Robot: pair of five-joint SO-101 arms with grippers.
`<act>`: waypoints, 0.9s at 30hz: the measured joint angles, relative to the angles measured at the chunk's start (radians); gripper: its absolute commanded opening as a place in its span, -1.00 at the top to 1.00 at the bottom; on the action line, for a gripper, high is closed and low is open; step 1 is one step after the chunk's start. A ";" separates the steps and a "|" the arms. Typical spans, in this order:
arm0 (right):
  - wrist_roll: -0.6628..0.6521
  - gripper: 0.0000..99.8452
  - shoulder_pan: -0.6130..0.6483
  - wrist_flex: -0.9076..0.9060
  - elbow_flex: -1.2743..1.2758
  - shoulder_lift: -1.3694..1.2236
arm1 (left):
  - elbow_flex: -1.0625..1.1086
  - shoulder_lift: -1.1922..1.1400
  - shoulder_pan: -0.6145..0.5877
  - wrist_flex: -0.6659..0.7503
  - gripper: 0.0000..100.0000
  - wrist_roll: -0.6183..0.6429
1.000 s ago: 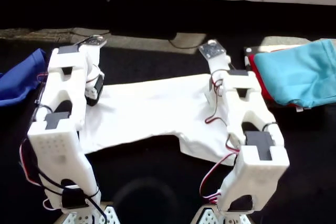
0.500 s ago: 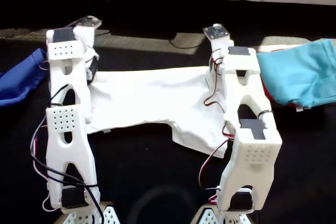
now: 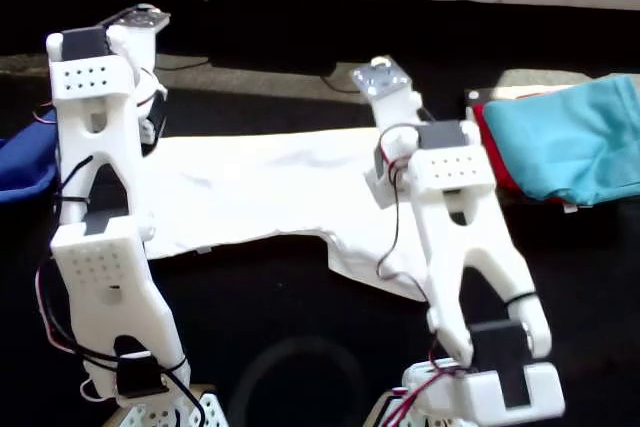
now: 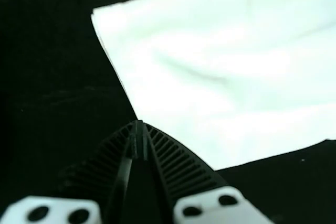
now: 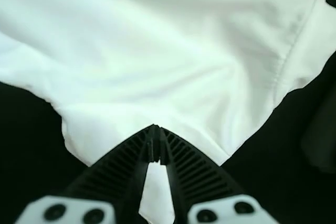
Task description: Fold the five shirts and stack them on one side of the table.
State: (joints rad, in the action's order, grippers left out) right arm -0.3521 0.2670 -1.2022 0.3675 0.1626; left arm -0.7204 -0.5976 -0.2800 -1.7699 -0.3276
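Left hand (image 4: 137, 126) + right hand (image 5: 153, 132) clenched above white shirt (image 3: 270, 185); both hands higher vs 1s ago.

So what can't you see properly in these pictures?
Blue shirt: high view, cut off by the left edge.
Red shirt: high view, mostly under the teal shirt.
White shirt: high view, arms cover its ends.
Left gripper: left wrist view, its fingers hide whether it grips anything.
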 measured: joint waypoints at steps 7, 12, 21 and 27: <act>0.000 0.99 0.087 0.000 0.255 0.183 | 0.537 0.192 0.021 0.253 0.98 0.000; 0.000 0.99 0.149 0.068 0.373 0.209 | 0.836 0.210 0.021 0.531 0.98 0.002; 0.003 0.99 0.146 0.434 0.525 0.209 | 1.011 0.275 0.025 0.752 0.98 0.003; 0.006 0.99 0.078 0.535 0.519 0.132 | 1.013 0.275 0.025 0.756 0.98 0.003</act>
State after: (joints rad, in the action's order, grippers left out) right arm -0.3460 0.3452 -0.6667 0.8861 0.2946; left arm 0.2923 -0.3230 -0.2555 -1.0134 -0.3245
